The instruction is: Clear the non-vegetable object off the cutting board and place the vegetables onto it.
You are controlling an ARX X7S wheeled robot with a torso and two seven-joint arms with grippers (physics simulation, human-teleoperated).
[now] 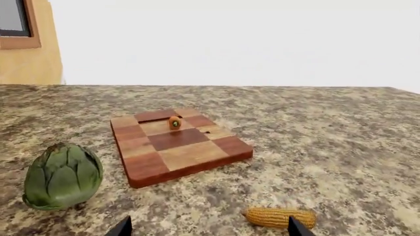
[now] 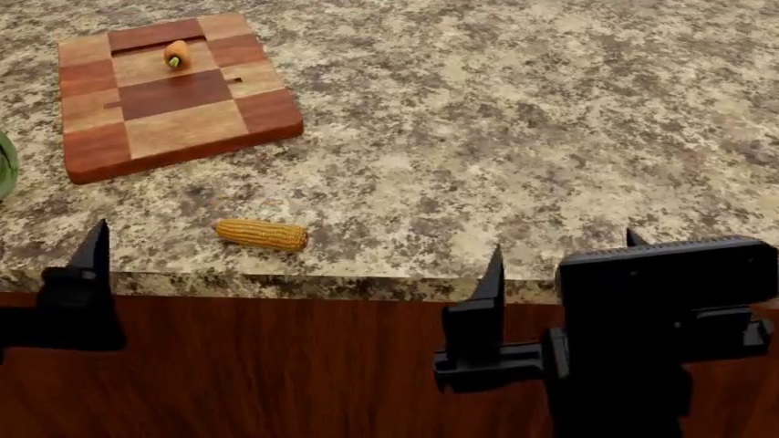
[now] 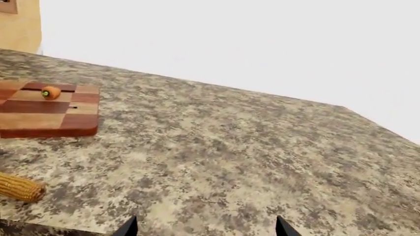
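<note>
1. Speckled granite table (image 2: 512, 119) spreads ahead of me, a white wall behind it.
2. At 11 o'clock lies the cutting board (image 2: 182, 123); the orange non-vegetable piece (image 2: 177, 55) rests on its far squares, so that must go first, I judge.
3. At 10 o'clock, near the front edge, lies the corn cob (image 2: 261, 234); left of the board stands the artichoke (image 1: 63, 175), both awaiting board space.
4. Short of the edge hang my left claw (image 1: 208, 227) and right claw (image 3: 206, 227), fingers spread apart, holding and touching nothing.
</note>
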